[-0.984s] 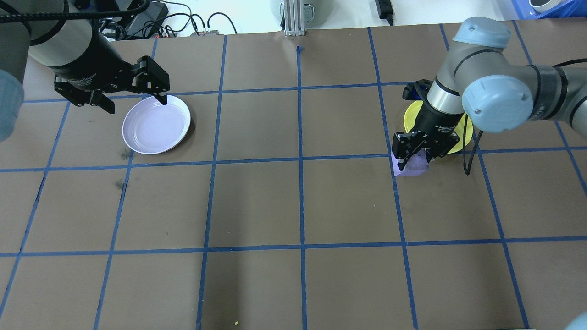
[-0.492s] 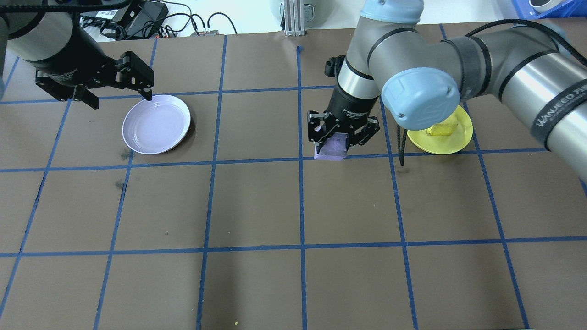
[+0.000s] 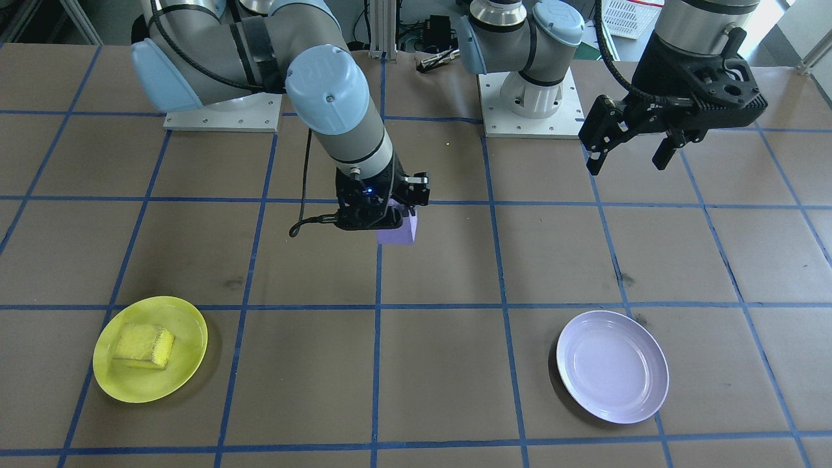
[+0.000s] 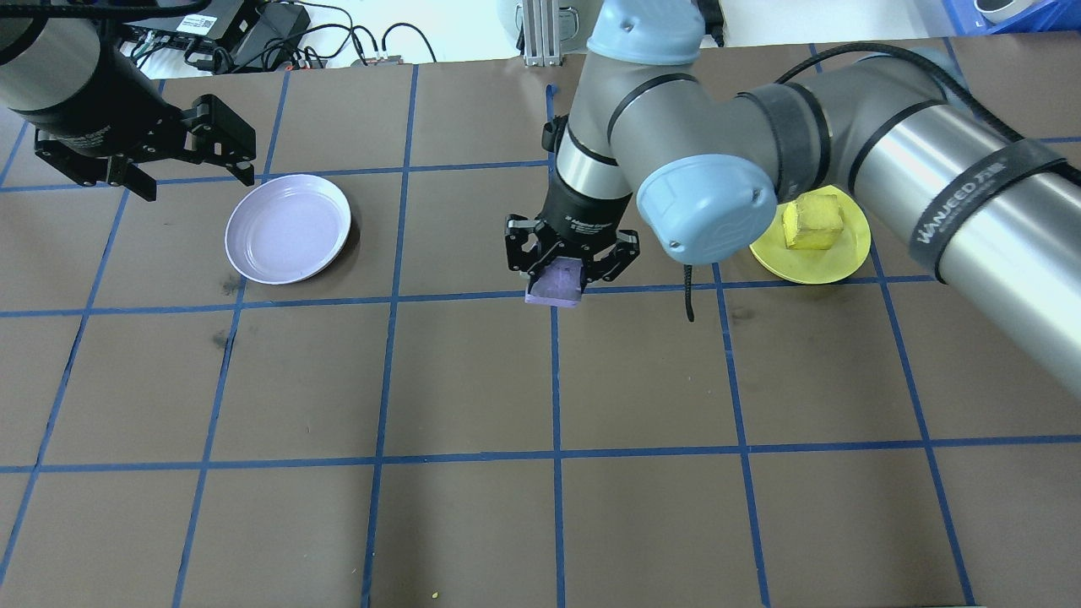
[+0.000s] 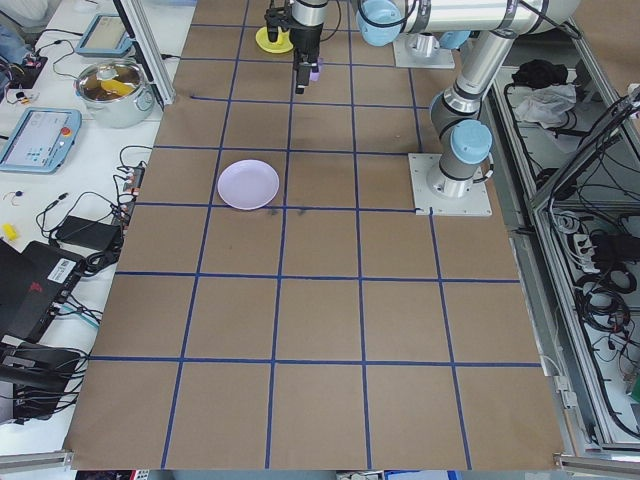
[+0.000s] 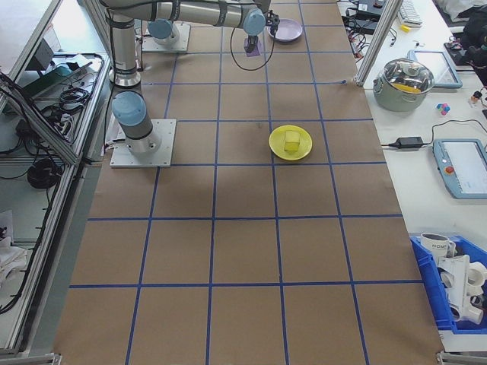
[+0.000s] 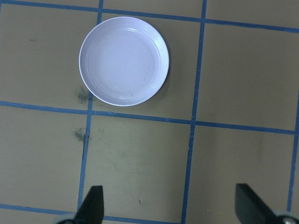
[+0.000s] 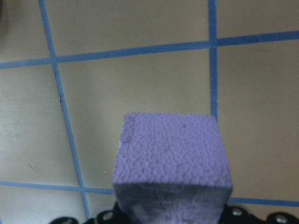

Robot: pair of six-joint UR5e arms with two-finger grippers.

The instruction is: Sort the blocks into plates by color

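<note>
Front-facing: right gripper (image 3: pixel 390 218) clamped on purple block (image 3: pixel 398 229), held clear of the brown paper worktop (image 3: pixel 455 273) around mid-table. Left gripper (image 3: pixel 630 146) spread wide, nothing in it, hovering toward the robot-side edge beyond the lavender plate (image 3: pixel 612 366). Yellow block (image 3: pixel 143 344) sits in yellow plate (image 3: pixel 150 348) near the operator-side edge.

Overhead: versus a second ago, purple block (image 4: pixel 555 281) carried from just beside yellow plate (image 4: pixel 811 241) to table centre, on the blue tape grid crossing. Left gripper (image 4: pixel 190 169) backed off from the lavender plate (image 4: pixel 288 228) rim toward the worktop's left edge. Reads as mid-transfer: yellow half done, purple half well under way, roughly half the span to go.

Side views: both confirm the block airborne, well apart from either plate; too small for jaw detail.

Left wrist: lavender plate (image 7: pixel 124 60) empty, smooth glossy plastic, round, shallow with raised rim. Fingertips (image 7: pixel 93 203) far apart at the bottom edge.

Right wrist: purple block (image 8: pixel 173 163) fills the lower centre; coarse pebbled foam, squared edges, matte. Likely compressible, so grip probably sinks in a bit.
</note>
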